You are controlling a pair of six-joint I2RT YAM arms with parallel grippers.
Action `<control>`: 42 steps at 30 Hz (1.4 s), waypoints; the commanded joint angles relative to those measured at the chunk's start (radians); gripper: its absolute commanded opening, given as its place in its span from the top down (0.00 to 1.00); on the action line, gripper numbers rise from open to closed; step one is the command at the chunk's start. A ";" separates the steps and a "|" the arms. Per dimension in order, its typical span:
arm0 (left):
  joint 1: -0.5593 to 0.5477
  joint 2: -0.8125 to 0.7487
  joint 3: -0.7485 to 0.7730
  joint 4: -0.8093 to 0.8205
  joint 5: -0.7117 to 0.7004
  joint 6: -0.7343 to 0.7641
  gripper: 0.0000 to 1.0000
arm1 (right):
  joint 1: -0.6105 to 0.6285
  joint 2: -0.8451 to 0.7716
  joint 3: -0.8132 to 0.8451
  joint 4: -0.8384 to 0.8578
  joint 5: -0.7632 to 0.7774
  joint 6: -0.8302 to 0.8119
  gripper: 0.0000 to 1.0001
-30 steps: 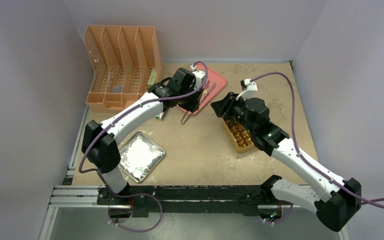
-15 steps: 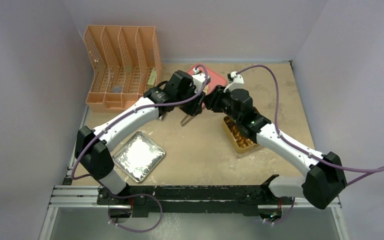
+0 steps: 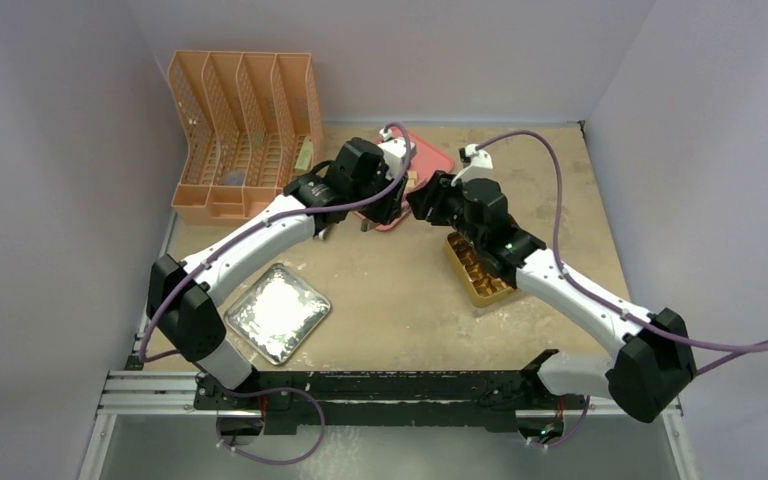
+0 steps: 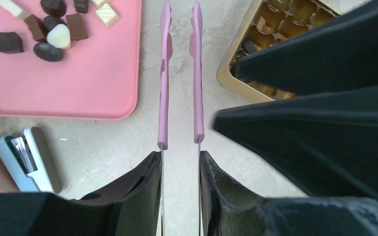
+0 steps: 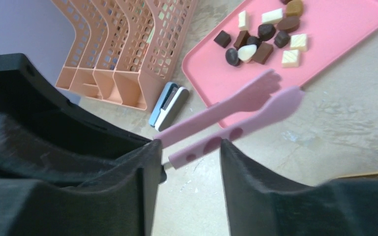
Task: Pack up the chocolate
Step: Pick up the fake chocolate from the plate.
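Several chocolates (image 4: 49,29), dark, brown and cream, lie in a heap on the pink tray (image 4: 78,83); they also show in the right wrist view (image 5: 261,37). My left gripper (image 4: 179,155) is shut on pink-tipped tongs (image 4: 163,73), whose two arms stand apart and point between the tray and the gold gridded box (image 4: 231,64). My right gripper (image 5: 189,145) is open, its fingers on either side of the tongs (image 5: 256,118), not closed on them. In the top view both grippers, left (image 3: 378,205) and right (image 3: 422,205), meet in front of the tray (image 3: 430,160).
An orange file rack (image 3: 245,130) stands at the back left. A small white and blue stapler-like device (image 4: 27,157) lies between the rack and the tray. A silver foil lid (image 3: 278,310) lies at the front left. The gold box (image 3: 480,290) sits under my right arm.
My right arm has swung left and brought its open gripper up to the tongs. My left gripper, still holding the tongs, has stayed nearly in place.
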 commanded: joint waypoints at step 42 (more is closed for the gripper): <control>0.210 0.413 0.245 -0.073 -0.259 -0.292 0.66 | -0.005 -0.421 -0.104 -0.097 0.214 -0.150 0.01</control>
